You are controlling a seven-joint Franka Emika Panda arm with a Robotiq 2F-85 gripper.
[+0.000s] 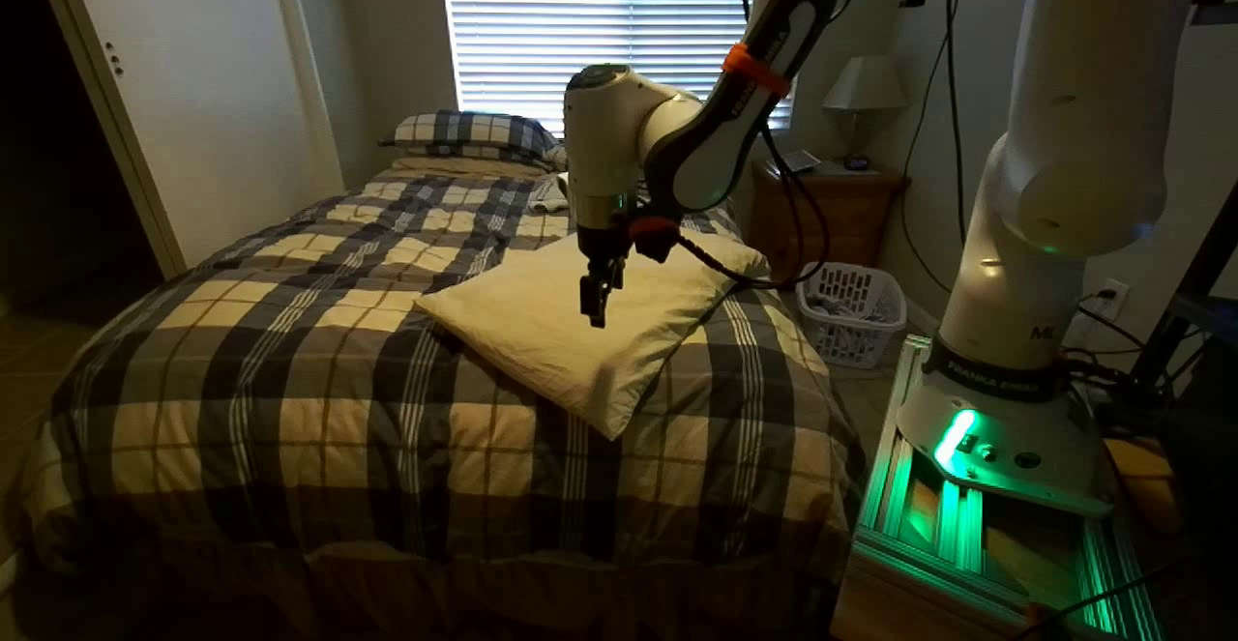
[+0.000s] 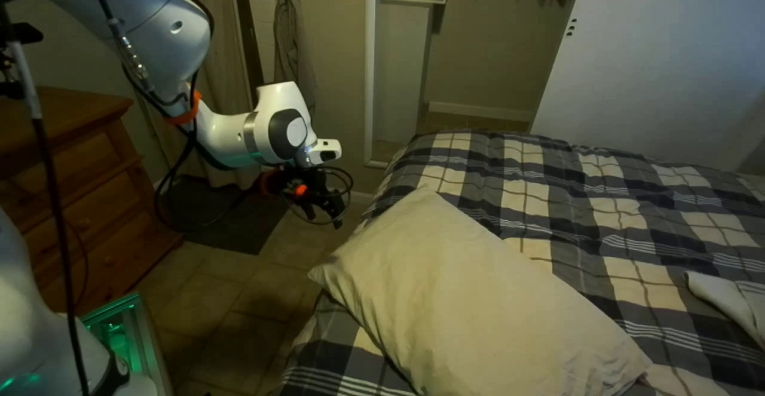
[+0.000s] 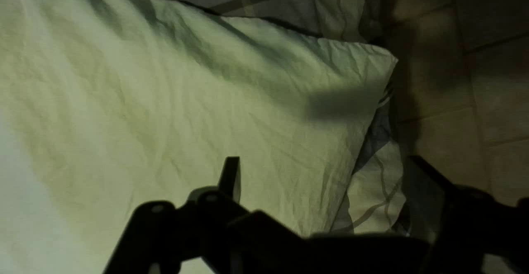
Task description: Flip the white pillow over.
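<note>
The white pillow [image 1: 522, 305] lies flat and askew on the checked bedspread [image 1: 319, 409], near the bed's edge. It is plain cream and shows in both exterior views [image 2: 478, 300]. It fills much of the wrist view [image 3: 165, 100], with one corner pointing right toward the floor. My gripper [image 1: 598, 314] points down above the pillow in that exterior view. In an exterior view the gripper [image 2: 324, 217] is near the pillow's edge at the bedside. In the wrist view the gripper [image 3: 324, 162] is open and empty, its fingers wide apart across the pillow's edge. The pillow's underside is hidden.
Plaid pillows [image 1: 474, 133] lie at the bed's head. A folded white cloth [image 2: 726, 300] lies on the bedspread. A nightstand [image 1: 822, 216] with a lamp [image 1: 864, 85] and a laundry basket [image 1: 851, 317] stand beside the bed. A wooden dresser [image 2: 77, 193] stands behind the arm.
</note>
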